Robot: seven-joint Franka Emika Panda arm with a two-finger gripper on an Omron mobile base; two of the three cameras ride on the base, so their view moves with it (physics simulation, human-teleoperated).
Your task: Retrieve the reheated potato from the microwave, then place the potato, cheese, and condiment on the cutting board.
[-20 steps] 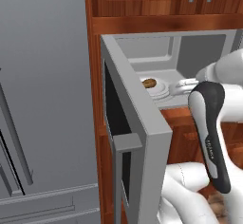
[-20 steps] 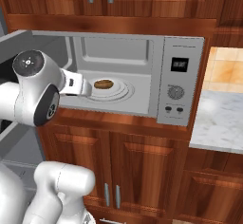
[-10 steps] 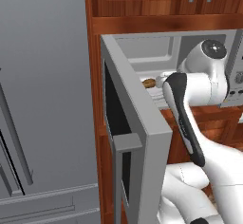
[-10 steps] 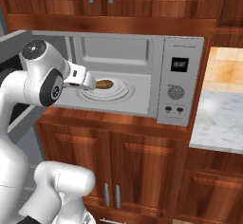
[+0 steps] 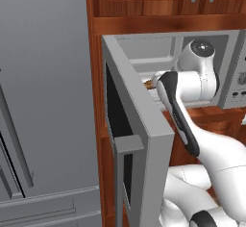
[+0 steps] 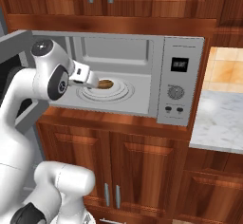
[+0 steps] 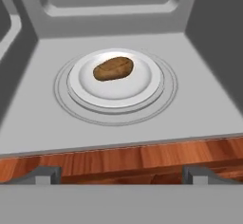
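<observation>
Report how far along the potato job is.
Done: the microwave door is open. In hand: the hand, open and empty, sits at the microwave's mouth, aimed at the potato lying on the turntable plate. Left: grasp the potato, then set potato, cheese and condiment on the board.

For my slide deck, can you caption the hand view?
Open gripper at the microwave mouth, the potato resting untouched on the white turntable ahead.

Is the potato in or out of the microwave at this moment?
In. The potato lies on the white turntable inside the microwave, whose door hangs open.
</observation>
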